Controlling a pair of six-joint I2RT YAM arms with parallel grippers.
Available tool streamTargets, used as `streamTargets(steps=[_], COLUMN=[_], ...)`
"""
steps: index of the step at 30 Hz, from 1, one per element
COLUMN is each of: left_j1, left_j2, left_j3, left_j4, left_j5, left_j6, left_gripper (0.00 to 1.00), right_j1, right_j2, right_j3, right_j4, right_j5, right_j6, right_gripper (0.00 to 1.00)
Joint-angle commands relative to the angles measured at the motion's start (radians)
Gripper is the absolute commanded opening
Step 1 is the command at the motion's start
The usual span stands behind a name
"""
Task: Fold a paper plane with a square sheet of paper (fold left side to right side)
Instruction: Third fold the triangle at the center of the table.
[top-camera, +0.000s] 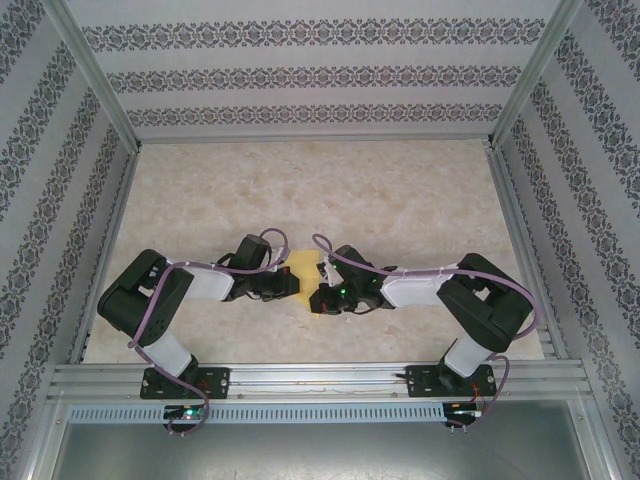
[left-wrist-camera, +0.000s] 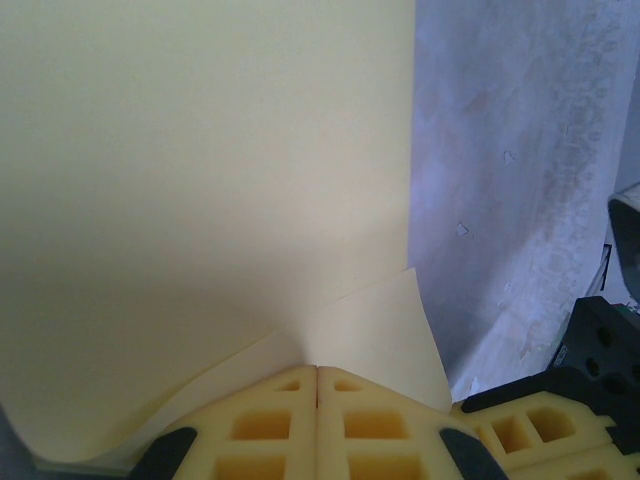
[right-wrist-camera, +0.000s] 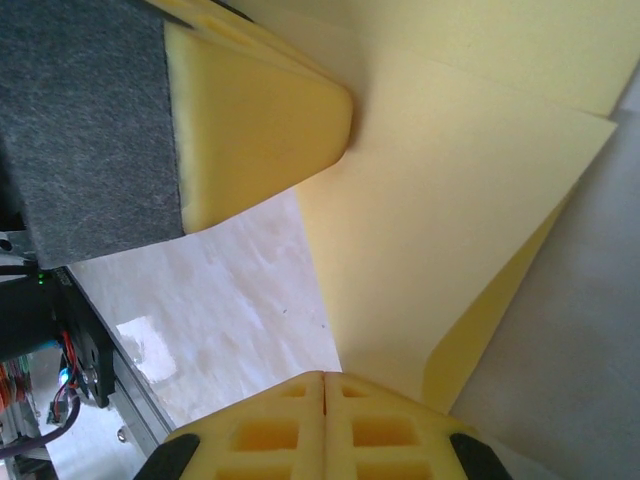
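- Thin yellow square sheet of paper (top-camera: 303, 266) sat mid-width near the front of the beige marbled tabletop (top-camera: 400, 190), between the two claws, partly raised and doubled over.
- Left gripper (left-wrist-camera: 317, 375) was clenched, its foam tips pinching the sheet's near edge. A loose flap curled up just beside them.
- Right gripper (right-wrist-camera: 324, 382) was also clenched, apparently on a lower corner of the sheet.
- My read: the opposing pinches held the sheet taut so the left side could carry over to the right.
- No flat crease visible, so likely early in the task.
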Motion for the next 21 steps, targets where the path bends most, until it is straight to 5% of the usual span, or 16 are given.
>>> streamTargets(steps=[1, 21], left_j1=[-0.011, -0.011], left_j2=[0.037, 0.034], left_j3=[-0.019, -0.016], left_j4=[-0.081, -0.09], left_j5=[-0.133, -0.139], left_j6=[0.035, 0.036], left_gripper=[0.04, 0.04], right_j1=[0.012, 0.012], right_j2=[0.017, 0.042], right_j3=[0.01, 0.012], right_j4=[-0.027, -0.056], right_j5=[0.019, 0.023], right_j6=[-0.01, -0.018], right_gripper=[0.03, 0.03])
